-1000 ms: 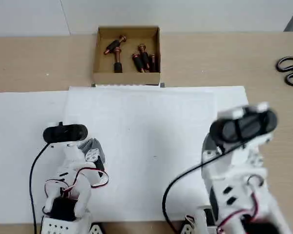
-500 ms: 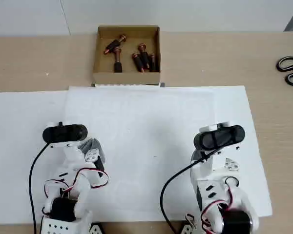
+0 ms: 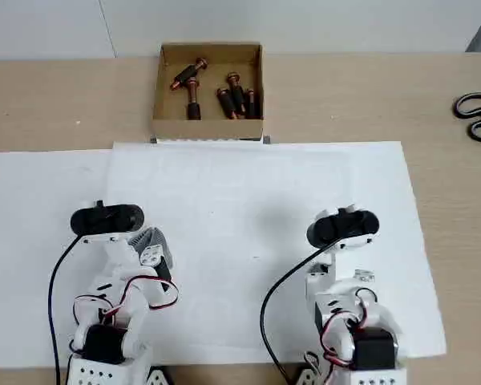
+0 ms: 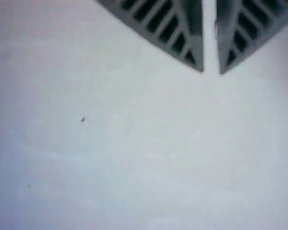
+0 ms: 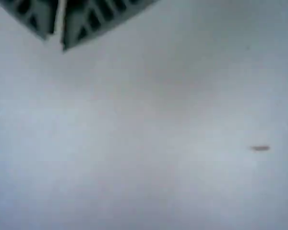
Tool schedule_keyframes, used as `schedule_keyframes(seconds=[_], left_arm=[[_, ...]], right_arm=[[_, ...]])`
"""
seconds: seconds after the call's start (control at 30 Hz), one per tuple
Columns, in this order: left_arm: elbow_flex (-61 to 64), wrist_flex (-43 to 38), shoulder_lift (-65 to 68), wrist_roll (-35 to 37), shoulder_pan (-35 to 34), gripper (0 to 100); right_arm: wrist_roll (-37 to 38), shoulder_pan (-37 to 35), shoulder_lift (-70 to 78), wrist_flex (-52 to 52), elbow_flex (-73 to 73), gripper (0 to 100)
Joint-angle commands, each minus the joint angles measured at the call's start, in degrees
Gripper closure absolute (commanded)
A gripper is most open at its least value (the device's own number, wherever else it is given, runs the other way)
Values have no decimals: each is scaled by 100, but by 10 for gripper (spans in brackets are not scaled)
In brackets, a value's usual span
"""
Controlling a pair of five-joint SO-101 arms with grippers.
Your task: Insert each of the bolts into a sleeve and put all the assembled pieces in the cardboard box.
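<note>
While the pieces [image 3: 194, 90] are lying in the box [image 3: 167, 127] far ahead, the left gripper [image 4: 211, 70], nearer, and right gripper [image 5: 56, 42] are hanging clenched, empty.

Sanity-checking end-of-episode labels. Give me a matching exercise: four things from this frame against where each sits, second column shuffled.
1. scissors
2. assembled pieces
3. left gripper
4. cardboard box

A. over the white paper
B. inside the box
C. on the table by the paper's far edge
D. at the high view's right edge

Pairs: 1-D, 2-B, 3-A, 4-C
</note>
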Motion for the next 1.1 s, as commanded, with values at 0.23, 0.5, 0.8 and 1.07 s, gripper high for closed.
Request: schedule_keyframes(seconds=[0.23, 0.5, 0.8, 1.07], left_arm=[[-48, 9, -62, 26, -18, 993], [-48, 9, -62, 26, -18, 993], [-48, 9, -62, 26, -18, 993], [-48, 9, -62, 26, -18, 993]], right_arm=[[0, 40, -48, -321, 440, 995], [26, 13, -48, -338, 448, 995], [26, 13, -48, -338, 448, 995], [26, 13, -48, -338, 448, 995]])
